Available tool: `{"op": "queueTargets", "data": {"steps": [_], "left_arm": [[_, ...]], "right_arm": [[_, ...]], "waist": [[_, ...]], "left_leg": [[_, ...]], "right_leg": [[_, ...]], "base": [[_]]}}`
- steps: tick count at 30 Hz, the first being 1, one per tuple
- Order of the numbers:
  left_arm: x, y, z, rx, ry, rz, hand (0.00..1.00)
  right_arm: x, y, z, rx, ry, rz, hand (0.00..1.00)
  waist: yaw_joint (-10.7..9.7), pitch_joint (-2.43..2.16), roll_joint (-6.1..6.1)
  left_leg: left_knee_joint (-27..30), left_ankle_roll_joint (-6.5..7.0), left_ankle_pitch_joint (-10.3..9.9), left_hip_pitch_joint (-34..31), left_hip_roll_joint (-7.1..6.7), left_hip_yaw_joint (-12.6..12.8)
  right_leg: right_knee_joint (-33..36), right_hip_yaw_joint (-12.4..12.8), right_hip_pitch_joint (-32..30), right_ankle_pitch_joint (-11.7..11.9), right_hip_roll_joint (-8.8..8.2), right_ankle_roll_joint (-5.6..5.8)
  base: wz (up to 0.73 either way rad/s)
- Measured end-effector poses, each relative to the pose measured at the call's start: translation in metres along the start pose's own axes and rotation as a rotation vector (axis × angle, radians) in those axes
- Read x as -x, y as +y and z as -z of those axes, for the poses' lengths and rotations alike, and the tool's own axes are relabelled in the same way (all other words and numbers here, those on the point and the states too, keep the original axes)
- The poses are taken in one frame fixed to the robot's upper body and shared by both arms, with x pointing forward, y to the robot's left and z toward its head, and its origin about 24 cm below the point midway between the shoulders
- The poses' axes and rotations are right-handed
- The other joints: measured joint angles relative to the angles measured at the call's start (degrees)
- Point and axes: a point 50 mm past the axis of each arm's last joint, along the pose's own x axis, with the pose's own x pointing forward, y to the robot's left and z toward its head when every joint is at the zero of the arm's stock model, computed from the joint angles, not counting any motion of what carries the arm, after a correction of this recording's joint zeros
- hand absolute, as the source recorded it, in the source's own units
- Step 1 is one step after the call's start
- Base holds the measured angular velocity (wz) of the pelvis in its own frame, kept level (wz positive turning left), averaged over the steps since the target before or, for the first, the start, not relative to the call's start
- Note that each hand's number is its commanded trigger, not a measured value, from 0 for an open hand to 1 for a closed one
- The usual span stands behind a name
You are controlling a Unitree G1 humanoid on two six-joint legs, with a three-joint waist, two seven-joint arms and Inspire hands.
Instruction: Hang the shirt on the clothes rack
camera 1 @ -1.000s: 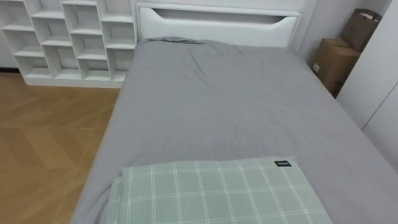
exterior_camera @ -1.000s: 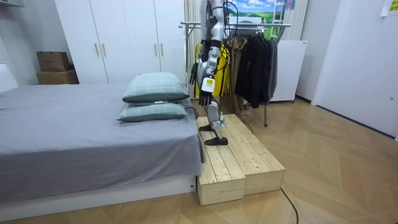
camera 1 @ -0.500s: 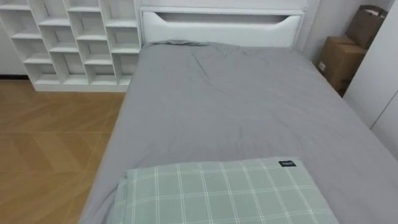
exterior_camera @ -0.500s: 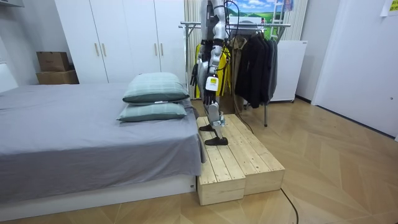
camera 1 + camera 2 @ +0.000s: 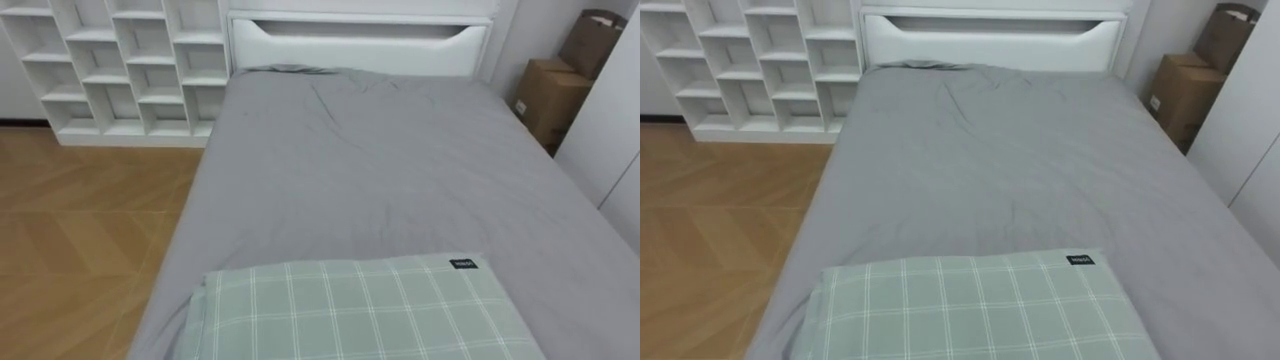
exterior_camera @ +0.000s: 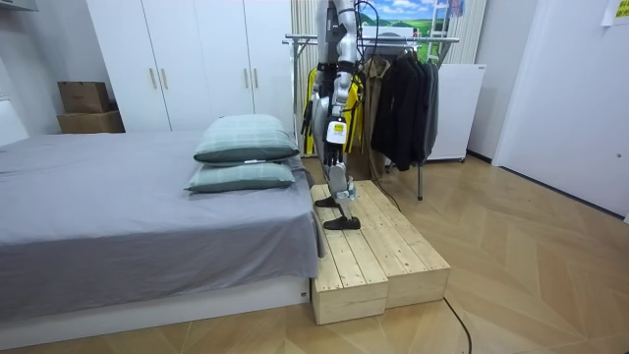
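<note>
Grey sheet covers the bed (image 5: 380, 170), with a green checked pillow (image 5: 360, 310) at 6 o'clock in the eye views and no loose garment on it. In the room view the robot stands on a wooden platform (image 6: 378, 256) facing the bed. Dark clothes (image 6: 401, 103) and a yellow garment (image 6: 358, 113) hang on the rack (image 6: 437, 41) at the robot's own 3 to 4 o'clock, off to its right. A hand (image 6: 307, 118) hangs by its hip; clenched or released, I cannot tell.

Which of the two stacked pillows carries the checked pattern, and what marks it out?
The upper pillow: pale green with white check lines, lying on the plainer lower pillow at the end of the bed nearest the robot.
</note>
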Motion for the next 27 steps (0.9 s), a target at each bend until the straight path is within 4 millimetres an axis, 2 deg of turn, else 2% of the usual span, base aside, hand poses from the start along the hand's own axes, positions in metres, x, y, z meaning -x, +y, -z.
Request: {"op": "queueTargets", "data": {"steps": [9, 20, 27], "left_arm": [[-0.0001, -0.0001, -0.0010, -0.001, -0.002, 0.004, 0.00], [-0.0002, 0.0006, -0.0022, -0.014, 0.000, 0.001, 0.00], [-0.0005, 0.0005, -0.0043, -0.041, -0.003, -0.003, 0.00]], "right_arm": [[-0.0002, 0.0006, -0.0009, 0.007, 0.000, -0.003, 0.00], [-0.0002, 0.0007, -0.0003, 0.007, 0.002, -0.003, 0.00], [-0.0001, 0.0005, 0.0000, 0.007, 0.003, -0.002, 0.00]], "waist": [[0.0, 0.08, -0.10], [-0.1, -0.10, 0.00], [-0.1, 0.03, 0.02]], "left_leg": [[-0.1, 0.00, 0.0, -0.1, 0.00, 0.0], [-0.1, 0.00, 0.2, -0.1, -0.03, -0.1], [-0.2, -0.01, 0.2, -0.1, -0.02, -0.1]], "right_leg": [[0.0, 0.0, -0.2, 0.0, 0.00, 0.00], [0.0, 0.0, -0.1, 0.0, -0.01, 0.00], [0.0, -0.1, -0.1, 0.0, -0.01, 0.00]], "base": [[0.00], [0.00], [0.00]]}}
